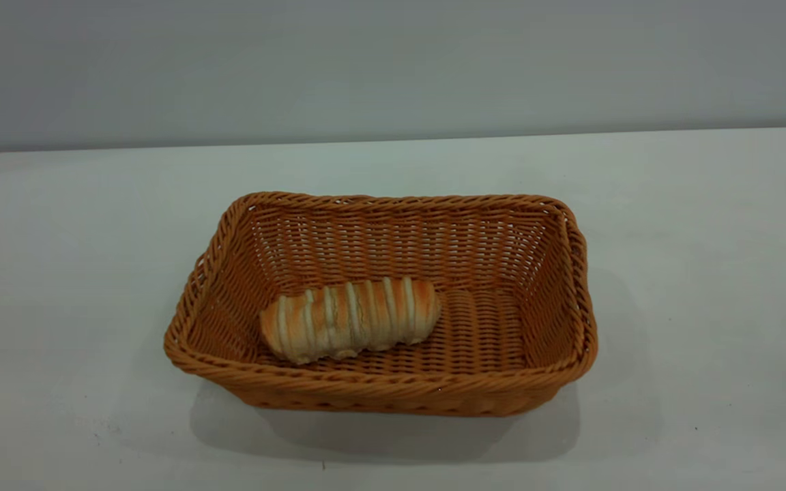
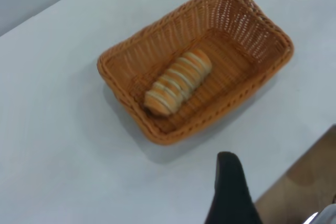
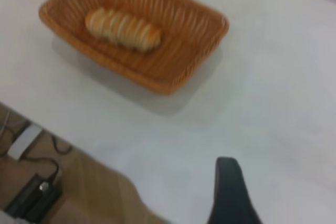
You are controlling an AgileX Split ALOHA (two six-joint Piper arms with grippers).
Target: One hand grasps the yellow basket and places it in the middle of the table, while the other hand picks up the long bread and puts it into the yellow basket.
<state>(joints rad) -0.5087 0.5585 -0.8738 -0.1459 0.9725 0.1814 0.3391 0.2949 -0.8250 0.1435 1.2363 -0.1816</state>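
Note:
The yellow basket (image 1: 574,286) stands on the white table (image 1: 707,239) near the middle, its long side across the exterior view. The long bread (image 1: 351,318) lies flat inside it on the floor, toward the left half. Both show in the left wrist view, basket (image 2: 247,30) and bread (image 2: 177,83), and in the right wrist view, basket (image 3: 184,51) and bread (image 3: 122,29). Neither arm appears in the exterior view. A black part of my left gripper (image 2: 230,192) shows well back from the basket, above the table's edge. A black part of my right gripper (image 3: 229,195) is likewise far from the basket.
The table edge and brown wooden floor (image 2: 304,182) show beyond it in the left wrist view. In the right wrist view the floor holds a black box with cables (image 3: 31,195) and a white block (image 3: 23,140). A grey wall (image 1: 393,61) stands behind the table.

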